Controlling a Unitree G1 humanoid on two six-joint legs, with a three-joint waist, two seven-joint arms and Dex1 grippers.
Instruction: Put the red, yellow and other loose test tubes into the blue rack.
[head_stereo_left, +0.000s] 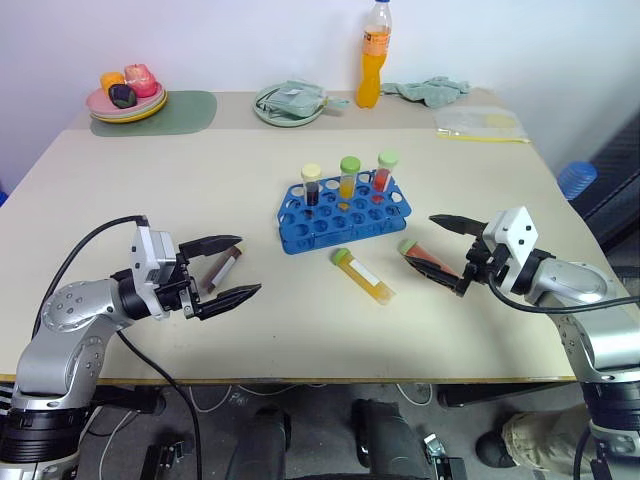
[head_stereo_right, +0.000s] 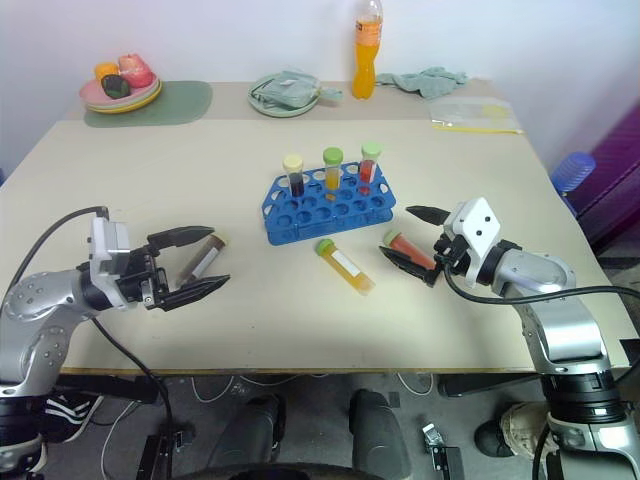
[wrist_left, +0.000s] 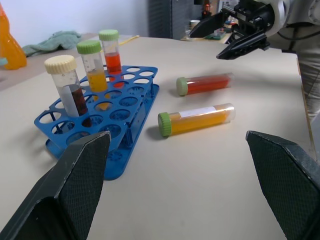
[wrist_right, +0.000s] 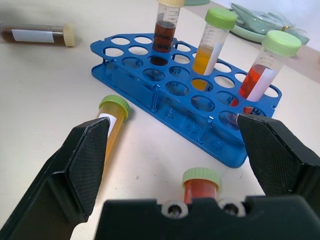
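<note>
Both pincers gape empty over the table (head_stereo_left: 150, 180), the left pincer (head_stereo_left: 226, 268) around the brownish tube (head_stereo_left: 222, 268), the right pincer (head_stereo_left: 448, 254) around the red tube (head_stereo_left: 428, 258), the yellow tube (head_stereo_left: 363, 276) lying just before the blue rack (head_stereo_left: 340, 215).

The desk (head_stereo_left: 150, 180) has a smooth, matt beige top. At its centre the rack (head_stereo_left: 340, 222) is glossy blue moulded plastic. At five o'clock from it, the yellow tube (head_stereo_left: 364, 277) is clear shiny plastic with a ribbed green cap and a matt white paper label. At three o'clock from that, the red tube (head_stereo_left: 428, 257) has the same clear plastic. The left end effector (head_stereo_left: 228, 268) has black textured pads (wrist_left: 75, 185). At twelve o'clock, a greenish cloth (head_stereo_left: 428, 90) looks soft and crumpled.
</note>
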